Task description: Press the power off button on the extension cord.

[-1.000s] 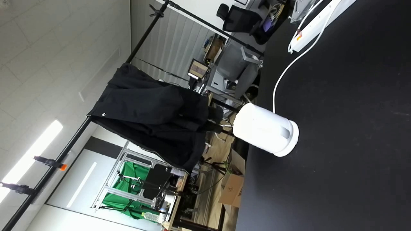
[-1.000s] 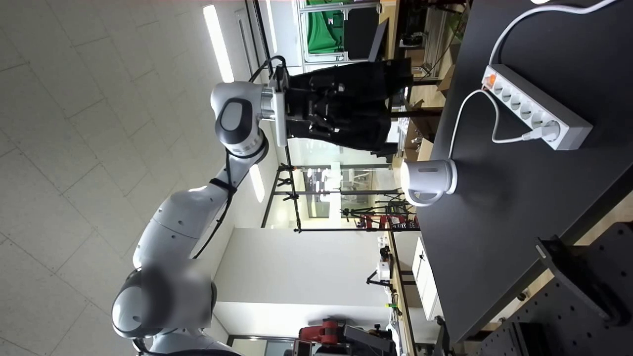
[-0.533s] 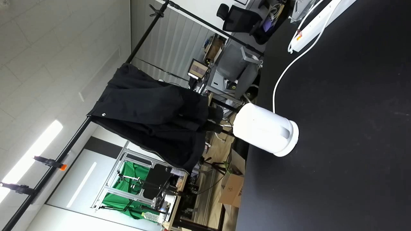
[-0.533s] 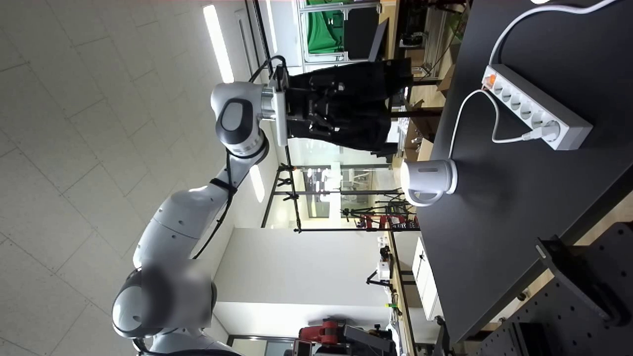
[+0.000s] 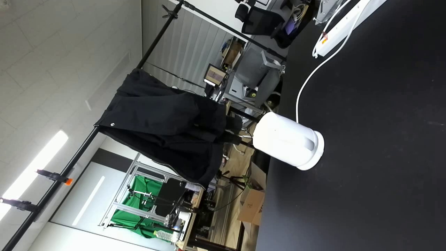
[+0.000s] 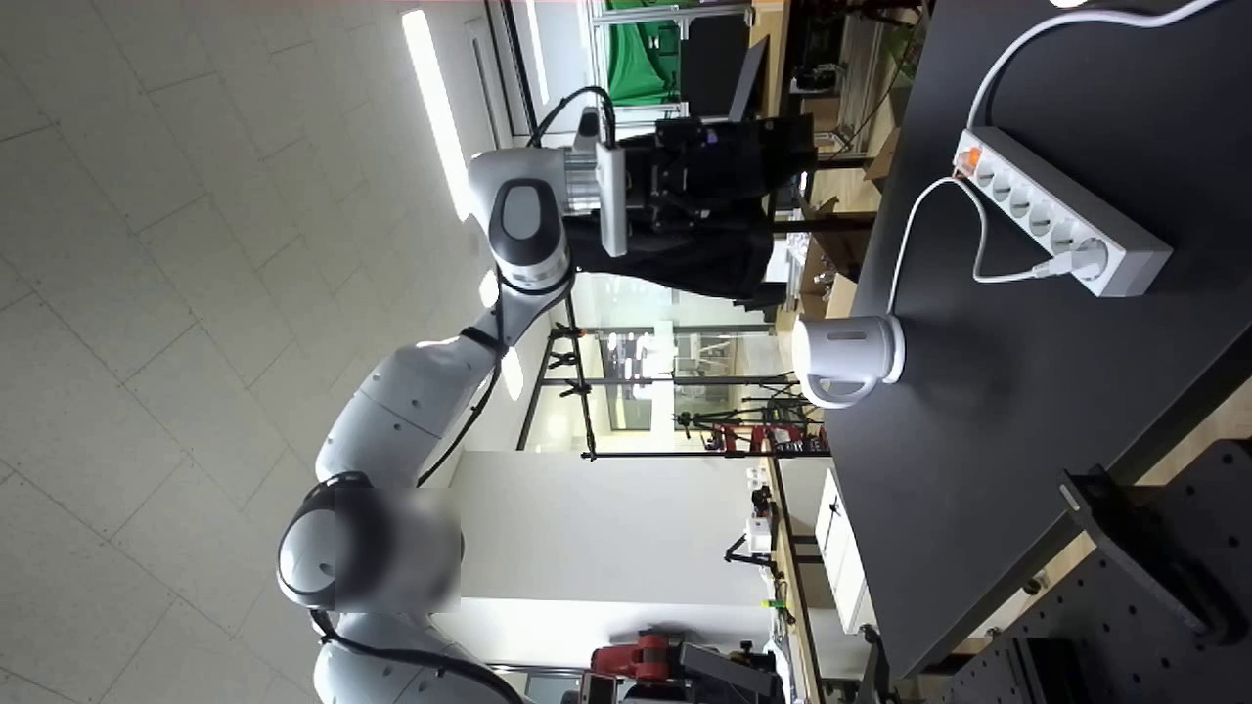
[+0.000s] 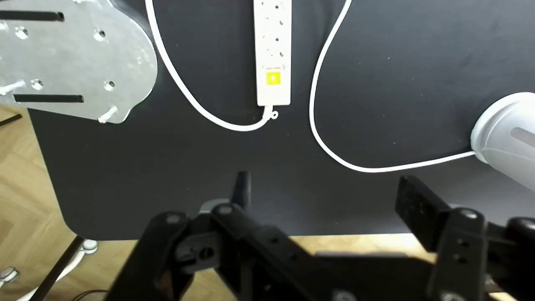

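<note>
In the wrist view, the end effector is spread wide, nothing held; the extension cord is laid out beyond it on the tabletop, long axis pointed roughly into that spread, yellow button set at the nearer end; in an exterior view, the arm is poised high above the tabletop, so a forward and downward reach is judged to be needed; in an exterior view, the white kettle is shown well apart from the extension cord; the end effector is unseen there.
</note>
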You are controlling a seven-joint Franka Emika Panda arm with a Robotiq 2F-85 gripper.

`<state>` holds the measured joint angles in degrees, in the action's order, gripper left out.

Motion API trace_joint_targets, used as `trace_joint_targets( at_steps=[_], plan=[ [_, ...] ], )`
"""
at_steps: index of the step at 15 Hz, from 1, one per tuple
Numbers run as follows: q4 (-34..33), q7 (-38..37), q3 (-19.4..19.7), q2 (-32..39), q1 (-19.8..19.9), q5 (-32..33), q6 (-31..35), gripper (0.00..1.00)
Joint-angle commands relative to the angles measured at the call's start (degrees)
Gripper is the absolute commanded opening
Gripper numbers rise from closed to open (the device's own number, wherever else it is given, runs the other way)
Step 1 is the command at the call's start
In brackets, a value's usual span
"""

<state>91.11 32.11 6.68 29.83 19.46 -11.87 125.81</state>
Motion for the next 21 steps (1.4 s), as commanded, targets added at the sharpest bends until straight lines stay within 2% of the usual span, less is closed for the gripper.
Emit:
trace_joint_targets(
  at_steps=[1, 7, 9, 13, 14, 21],
  plan=[
    [-8.8, -1.5, -2.3, 8.8, 1.8, -0.8, 2.9, 0.58],
    [-17.9, -7.4, -1.6, 20.6, 0.7, 3.6, 6.4, 0.17],
    [-20.8, -10.1, -1.0, 23.9, 0.6, 5.5, 4.6, 0.03],
    [-26.0, -13.9, 0.2, 28.9, 1.3, 8.9, -2.4, 0.00],
    [-20.7, -11.1, -1.6, 26.2, 1.6, 8.2, 2.0, 0.01],
    [-24.2, -11.9, -1.0, 28.4, 2.0, 8.7, -0.8, 0.01]
  ],
)
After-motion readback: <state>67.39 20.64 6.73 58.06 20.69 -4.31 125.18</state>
